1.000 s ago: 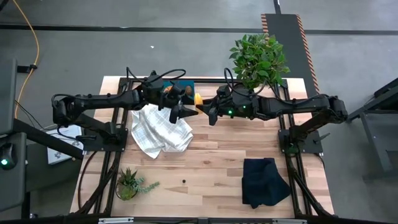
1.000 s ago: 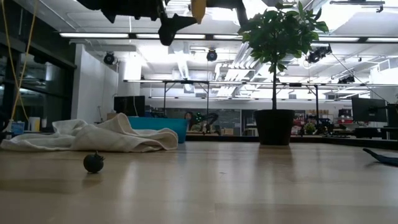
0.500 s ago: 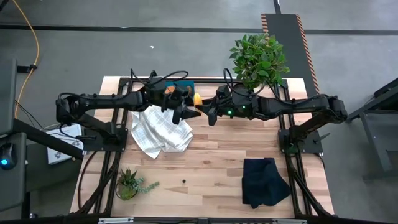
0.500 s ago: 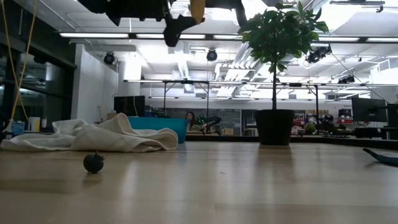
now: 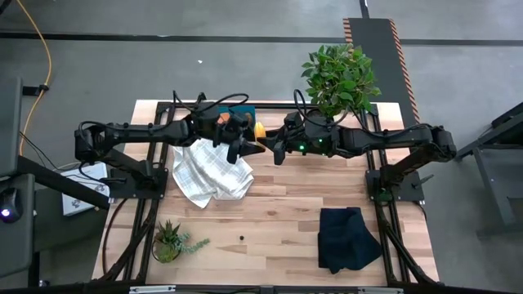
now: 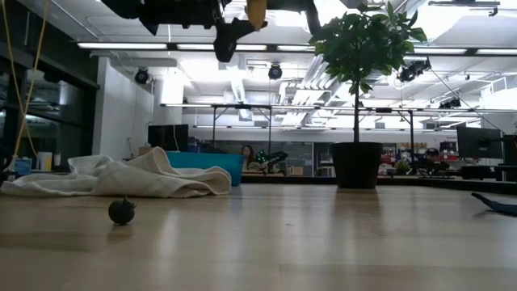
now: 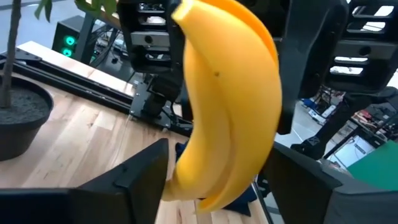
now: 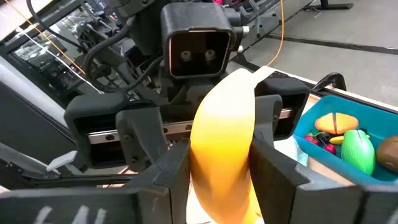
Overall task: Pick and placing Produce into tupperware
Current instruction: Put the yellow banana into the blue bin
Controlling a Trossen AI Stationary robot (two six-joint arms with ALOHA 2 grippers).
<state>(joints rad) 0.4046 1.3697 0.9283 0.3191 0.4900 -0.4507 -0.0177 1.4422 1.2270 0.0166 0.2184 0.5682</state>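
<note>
Both arms meet high above the far edge of the surface [image 5: 270, 212], and the yellow banana [image 8: 225, 140] hangs between them. The right gripper [image 8: 214, 177] has its jaws clamped on the banana's sides. The left gripper [image 7: 211, 186] faces it from the other side, jaws spread wide with one finger on either side of the fruit; whether they touch it, I cannot tell. From table height the banana [image 6: 257, 12] shows well clear of the wood. Just beside the handover, at the far edge, sits the teal tupperware [image 8: 311, 130] with a green oval [image 8: 357, 149], a brown kiwi [image 8: 390, 151] and an orange piece already inside. The white checked cloth [image 5: 208, 171] lies bunched beneath the left arm, and a tiny dark berry [image 6: 122, 211] rests alone toward the near edge.
</note>
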